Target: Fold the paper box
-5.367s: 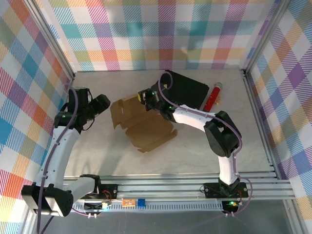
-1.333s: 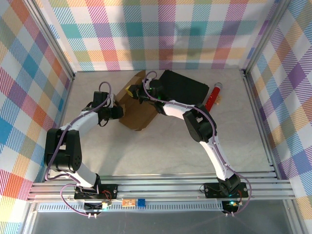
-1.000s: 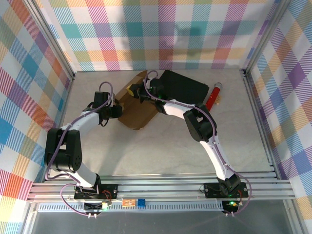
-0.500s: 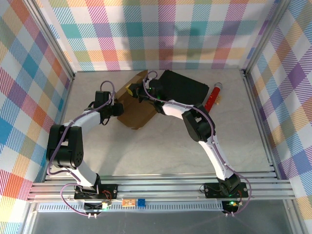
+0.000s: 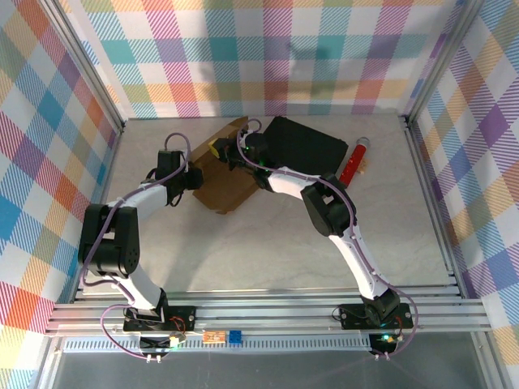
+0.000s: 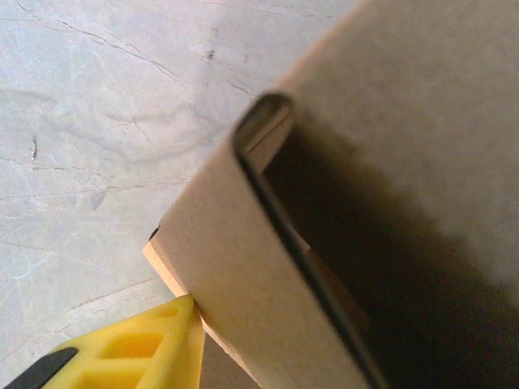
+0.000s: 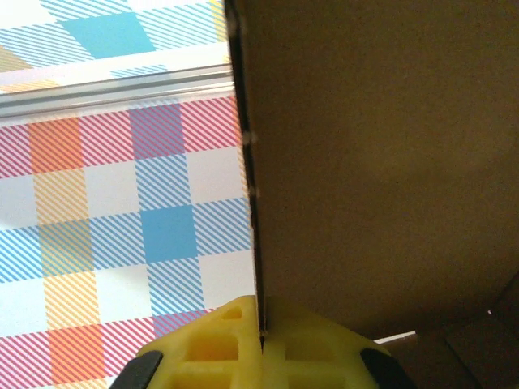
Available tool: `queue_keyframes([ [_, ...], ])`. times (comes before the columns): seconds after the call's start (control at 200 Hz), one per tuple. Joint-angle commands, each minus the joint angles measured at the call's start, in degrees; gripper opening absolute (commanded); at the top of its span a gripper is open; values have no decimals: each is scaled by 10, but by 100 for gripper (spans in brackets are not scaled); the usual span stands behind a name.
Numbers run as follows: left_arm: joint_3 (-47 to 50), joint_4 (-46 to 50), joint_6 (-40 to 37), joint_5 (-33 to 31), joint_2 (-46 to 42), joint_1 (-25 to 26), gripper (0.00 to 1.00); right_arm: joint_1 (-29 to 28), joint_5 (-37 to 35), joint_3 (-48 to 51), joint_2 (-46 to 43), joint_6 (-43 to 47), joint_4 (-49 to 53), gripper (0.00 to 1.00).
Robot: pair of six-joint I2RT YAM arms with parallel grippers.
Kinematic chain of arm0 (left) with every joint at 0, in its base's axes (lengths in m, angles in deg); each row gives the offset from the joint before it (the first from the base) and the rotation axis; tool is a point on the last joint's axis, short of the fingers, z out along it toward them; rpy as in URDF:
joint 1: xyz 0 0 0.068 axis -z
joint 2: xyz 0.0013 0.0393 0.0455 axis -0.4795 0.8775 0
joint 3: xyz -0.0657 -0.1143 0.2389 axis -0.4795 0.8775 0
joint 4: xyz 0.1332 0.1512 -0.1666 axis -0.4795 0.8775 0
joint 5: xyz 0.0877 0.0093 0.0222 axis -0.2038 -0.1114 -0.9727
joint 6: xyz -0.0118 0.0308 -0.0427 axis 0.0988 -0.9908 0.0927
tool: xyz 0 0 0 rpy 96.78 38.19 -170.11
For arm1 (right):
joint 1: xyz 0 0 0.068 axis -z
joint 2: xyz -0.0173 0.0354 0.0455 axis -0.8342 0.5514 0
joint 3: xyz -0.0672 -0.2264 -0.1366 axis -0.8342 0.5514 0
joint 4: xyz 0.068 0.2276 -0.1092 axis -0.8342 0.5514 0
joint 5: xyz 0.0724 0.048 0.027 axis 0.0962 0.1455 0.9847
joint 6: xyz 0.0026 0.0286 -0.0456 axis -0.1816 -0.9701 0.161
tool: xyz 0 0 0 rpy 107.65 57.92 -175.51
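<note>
The paper box [image 5: 235,182], plain brown cardboard, lies partly folded at the back of the table with one flap raised. My right gripper [image 5: 217,149] is at its back left corner. In the right wrist view its yellow fingers [image 7: 203,356] meet on the thin edge of a cardboard panel [image 7: 381,162], shut on it. My left gripper [image 5: 197,175] is against the box's left side. In the left wrist view one yellow finger [image 6: 130,352] touches a folded cardboard wall [image 6: 235,267]. The other finger is hidden behind the cardboard.
A black case [image 5: 304,146] lies just to the right of the box, under the right arm. A red cylinder [image 5: 354,160] rests to its right. Plaid walls and an aluminium frame [image 5: 422,162] close the table in on three sides.
My left gripper has come down and in to the box's left side. The right gripper has moved a little too, and the box is folded up more than before.
</note>
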Motion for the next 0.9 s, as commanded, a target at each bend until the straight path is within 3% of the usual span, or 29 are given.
queue_keyframes([
  [0.0, -13, -66, 4, 13, 10, 1, 36, -3, -1, -8, 10, -2, 42, 0],
  [0.665, -44, -121, 66, 68, 48, 2, 42, -23, -56, -50, 45, -19, 55, 0],
  [0.895, -55, -133, 88, 45, 65, 2, 43, -23, -61, -50, 41, -25, 71, 0],
])
